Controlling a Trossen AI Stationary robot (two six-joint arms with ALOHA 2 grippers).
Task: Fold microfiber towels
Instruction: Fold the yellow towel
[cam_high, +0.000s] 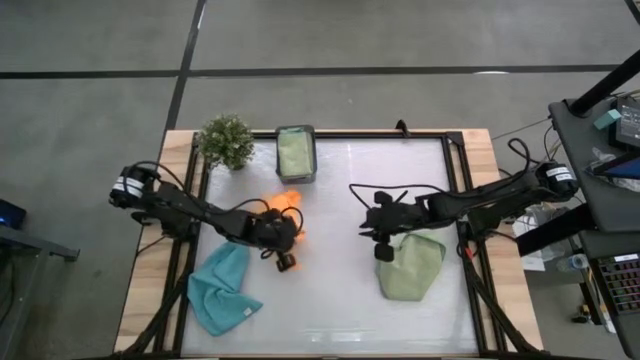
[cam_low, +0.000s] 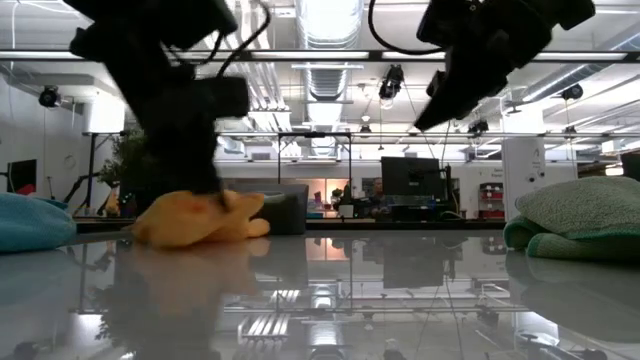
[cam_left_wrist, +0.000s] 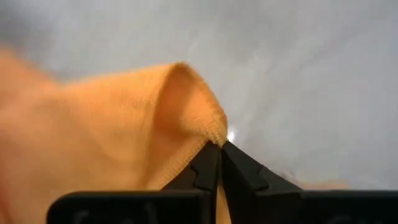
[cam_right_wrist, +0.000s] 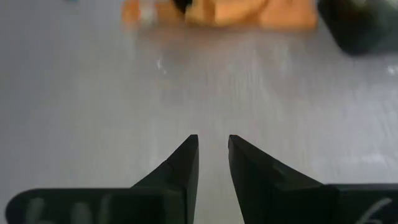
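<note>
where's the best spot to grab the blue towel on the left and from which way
Probably the pointed corner of the blue towel nearest the table's front edge, approached from straight above. The cloth lies crumpled but fairly flat, and that corner sticks out clear of the bunched middle, so a pinch there should catch one layer. The left end effector, shut on the orange towel, is nearest.

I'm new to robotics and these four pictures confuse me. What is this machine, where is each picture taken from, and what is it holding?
It is a table robot with two dark arms, each ending in a two-finger end effector. One picture looks straight down, one looks level across the tabletop, and two come from cameras on the wrists. The left end effector is shut on a corner of the orange towel. The right end effector hangs slightly open and empty beside a green towel. A blue towel lies near the left arm. At the far edge stand a small plant and a box holding another green cloth.
</note>
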